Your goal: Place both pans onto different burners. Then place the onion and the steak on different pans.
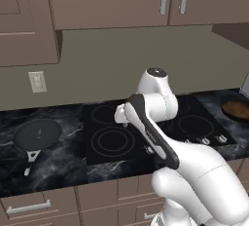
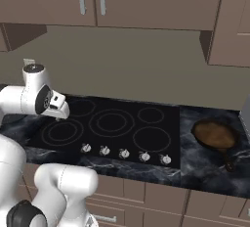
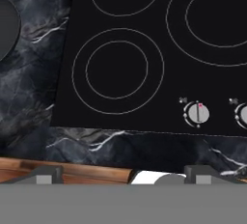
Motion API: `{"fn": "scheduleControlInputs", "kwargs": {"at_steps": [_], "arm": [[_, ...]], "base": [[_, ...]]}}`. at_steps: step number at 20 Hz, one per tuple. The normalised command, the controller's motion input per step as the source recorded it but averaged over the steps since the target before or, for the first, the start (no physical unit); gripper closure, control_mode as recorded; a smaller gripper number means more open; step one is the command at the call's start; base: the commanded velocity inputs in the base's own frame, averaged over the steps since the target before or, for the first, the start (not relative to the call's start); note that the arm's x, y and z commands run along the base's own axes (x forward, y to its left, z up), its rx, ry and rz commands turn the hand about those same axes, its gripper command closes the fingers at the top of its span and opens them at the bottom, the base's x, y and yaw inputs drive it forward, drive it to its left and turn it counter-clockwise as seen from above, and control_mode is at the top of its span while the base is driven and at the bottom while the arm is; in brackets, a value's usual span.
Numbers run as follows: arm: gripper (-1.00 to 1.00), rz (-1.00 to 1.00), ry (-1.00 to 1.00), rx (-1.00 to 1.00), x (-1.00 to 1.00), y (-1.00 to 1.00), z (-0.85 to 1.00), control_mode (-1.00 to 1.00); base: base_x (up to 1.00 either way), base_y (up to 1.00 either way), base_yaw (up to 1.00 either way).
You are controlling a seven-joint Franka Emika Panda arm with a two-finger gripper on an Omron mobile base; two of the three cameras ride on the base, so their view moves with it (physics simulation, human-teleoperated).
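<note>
The dark grey-black pan lies on the marble counter left of the black cooktop, its thin handle pointing toward the front edge; its rim shows at the left of the hand view. The brown pan rests on the counter right of the cooktop. My gripper hangs open and empty above the cooktop's front-left part, fingertips wide apart, looking down on the front-left burner. The other burners are bare. The onion and the steak are out of view.
A row of silver knobs runs along the cooktop's front edge. Wall cabinets hang above the backsplash, and a wall outlet sits at the left. Drawers lie under the counter edge.
</note>
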Motion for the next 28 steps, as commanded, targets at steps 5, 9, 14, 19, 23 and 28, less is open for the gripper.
{"fn": "scheduleControlInputs", "kwargs": {"at_steps": [5,9,14,19,23,28], "arm": [[-1.00,0.00,0.00,0.00,-0.02,0.50,-0.19,-1.00],[-1.00,0.00,0.00,0.00,-0.02,0.44,-0.17,-1.00],[-1.00,0.00,0.00,0.00,0.00,0.46,-0.14,-1.00],[-1.00,0.00,0.00,0.00,0.00,0.41,-0.08,-1.00],[-1.00,0.00,0.00,0.00,0.00,0.37,-0.07,-1.00],[-1.00,0.00,0.00,0.00,0.04,0.38,-0.08,-1.00]], "base": [[0.00,0.00,0.00],[0.00,0.00,0.00],[0.00,0.00,0.00],[0.00,0.00,0.00],[0.00,0.00,0.00],[0.00,0.00,0.00]]}}
